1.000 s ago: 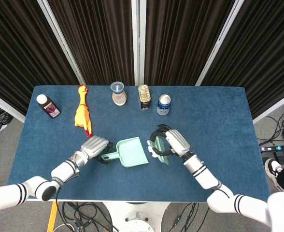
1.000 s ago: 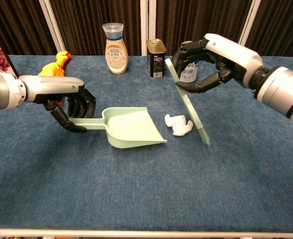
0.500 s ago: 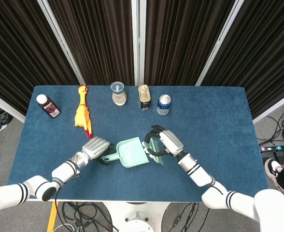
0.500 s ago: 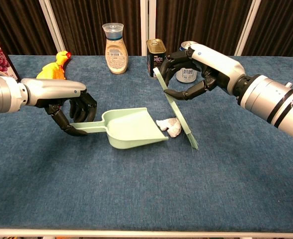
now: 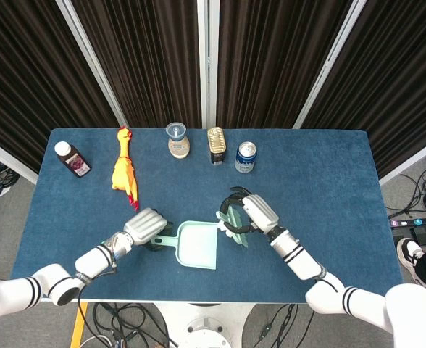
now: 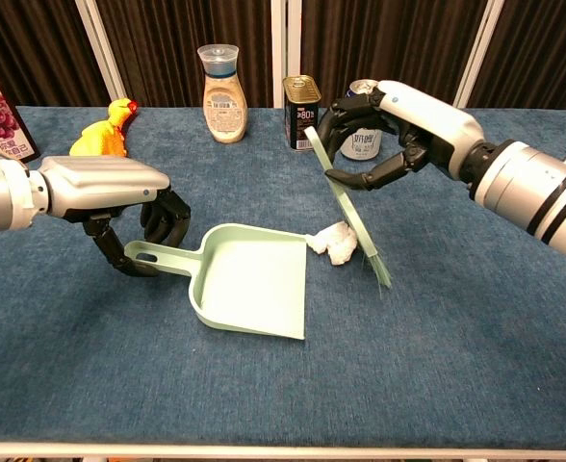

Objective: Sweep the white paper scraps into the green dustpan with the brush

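Left robot hand [image 6: 119,207] gripping; right robot hand [image 6: 389,135] gripping, raised.

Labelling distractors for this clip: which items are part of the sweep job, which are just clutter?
Job:
dustpan, held by left hand
brush, held by right hand
paper scraps

Clutter:
rubber chicken
dark juice bottle
beige bottle
tin can
drink can

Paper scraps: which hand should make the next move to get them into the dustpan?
Probably right. The right hand holds the brush, its bristles behind the paper scraps at the dustpan corner. The left hand only holds the handle.
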`<state>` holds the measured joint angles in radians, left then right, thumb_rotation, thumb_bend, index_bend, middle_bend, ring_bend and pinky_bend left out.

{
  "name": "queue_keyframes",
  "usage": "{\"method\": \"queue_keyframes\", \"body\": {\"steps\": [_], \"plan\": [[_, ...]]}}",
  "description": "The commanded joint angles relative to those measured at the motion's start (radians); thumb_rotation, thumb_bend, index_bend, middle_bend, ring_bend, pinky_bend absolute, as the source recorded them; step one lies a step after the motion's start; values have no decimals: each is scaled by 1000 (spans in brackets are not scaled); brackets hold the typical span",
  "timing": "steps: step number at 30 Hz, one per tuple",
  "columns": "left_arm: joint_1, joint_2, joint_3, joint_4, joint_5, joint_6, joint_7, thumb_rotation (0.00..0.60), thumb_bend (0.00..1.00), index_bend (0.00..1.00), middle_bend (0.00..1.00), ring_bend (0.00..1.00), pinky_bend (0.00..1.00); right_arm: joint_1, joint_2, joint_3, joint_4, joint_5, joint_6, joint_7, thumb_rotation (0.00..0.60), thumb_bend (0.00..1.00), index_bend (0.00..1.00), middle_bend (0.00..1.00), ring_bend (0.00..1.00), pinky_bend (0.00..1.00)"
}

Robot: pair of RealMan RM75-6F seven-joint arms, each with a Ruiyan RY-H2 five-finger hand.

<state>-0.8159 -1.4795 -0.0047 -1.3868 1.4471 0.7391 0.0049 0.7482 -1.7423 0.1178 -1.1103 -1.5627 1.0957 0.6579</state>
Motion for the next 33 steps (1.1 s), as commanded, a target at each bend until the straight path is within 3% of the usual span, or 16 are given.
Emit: {"method": "queue_keyframes", "body": {"steps": [1,7,29,33], "plan": [[2,-4,-9,8,-21,0,0,568,379,556,581,483,414,12,-19,1,16,-8,1,-5,600,471,791,591,316,127],[13,-9,-15,7,-54,10,25,518,379,556,581,482,414,23,-44,-1,46,-20,15,-23,600,472,793,591,315,119],[0,-32,-30,8,-103,-11,55,515,377,556,581,482,414,91,-244,35,154,-46,96,25,600,513,809,597,317,116],[2,-37,-27,10,-104,-10,57,519,376,556,581,483,414,95,-228,35,136,-55,110,37,600,512,809,597,317,115]]}}
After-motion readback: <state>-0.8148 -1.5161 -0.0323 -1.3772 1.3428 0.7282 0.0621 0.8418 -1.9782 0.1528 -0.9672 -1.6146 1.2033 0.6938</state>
